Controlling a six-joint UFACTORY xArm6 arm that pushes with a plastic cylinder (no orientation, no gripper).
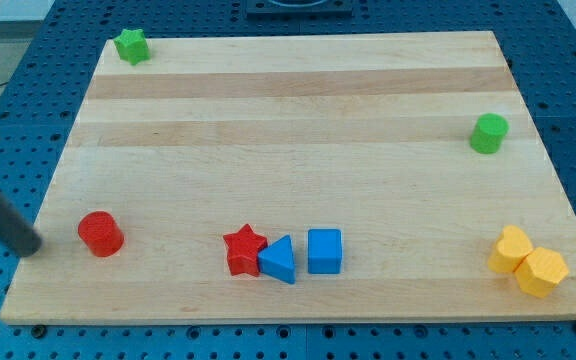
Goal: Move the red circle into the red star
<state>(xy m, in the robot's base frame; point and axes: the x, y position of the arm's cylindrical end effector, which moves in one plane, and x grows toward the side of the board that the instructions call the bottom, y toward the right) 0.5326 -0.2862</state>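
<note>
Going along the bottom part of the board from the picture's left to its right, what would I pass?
My tip → red circle → red star → blue triangle → blue cube → two yellow blocks, touching each other, at the view's right.

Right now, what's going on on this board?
A rod arm is set up to push the red circle toward the red star. My tip sits at the board's left edge, just left of the circle and apart from it. The star lies to the view's right, touching a blue triangle, with a blue cube beside that. The circle has not reached the star yet. Green and yellow blocks sit far off.
</note>
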